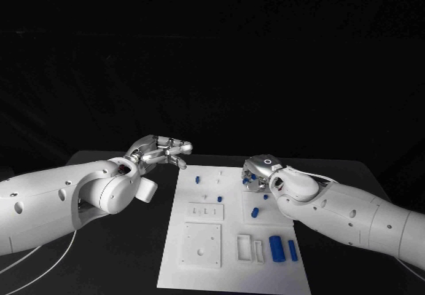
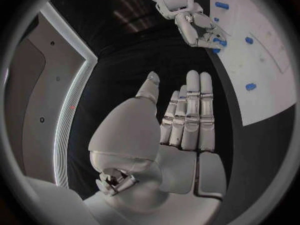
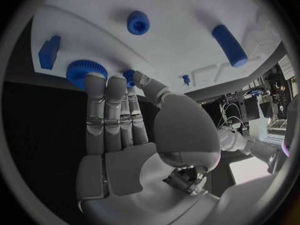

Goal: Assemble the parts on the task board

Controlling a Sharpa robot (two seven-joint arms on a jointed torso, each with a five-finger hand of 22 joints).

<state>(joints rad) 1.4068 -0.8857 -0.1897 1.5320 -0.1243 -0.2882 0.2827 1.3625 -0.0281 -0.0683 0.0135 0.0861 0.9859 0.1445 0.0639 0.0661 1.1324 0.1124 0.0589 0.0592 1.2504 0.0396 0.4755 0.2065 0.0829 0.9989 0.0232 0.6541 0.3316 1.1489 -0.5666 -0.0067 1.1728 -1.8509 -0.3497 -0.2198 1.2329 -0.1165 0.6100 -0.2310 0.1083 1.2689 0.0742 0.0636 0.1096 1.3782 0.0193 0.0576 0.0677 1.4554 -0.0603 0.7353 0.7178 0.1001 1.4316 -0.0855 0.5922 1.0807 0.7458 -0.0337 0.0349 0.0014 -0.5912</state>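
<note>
Right hand (image 3: 134,150) fingers (image 3: 95,92) touching blue gear (image 3: 84,70) on task board (image 3: 181,40).

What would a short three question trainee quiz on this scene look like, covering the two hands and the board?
1. True or false: the left hand holds a blue part.
2. Which hand reaches the blue ribbed round part? A) left B) right C) neither
3. Fill in: the task board is coloured ____.

Key
1. False: its fingers are straight and hold nothing, off the board's edge.
2. B: the right hand's fingertips are at that part, at the board's edge.
3. White.
</note>
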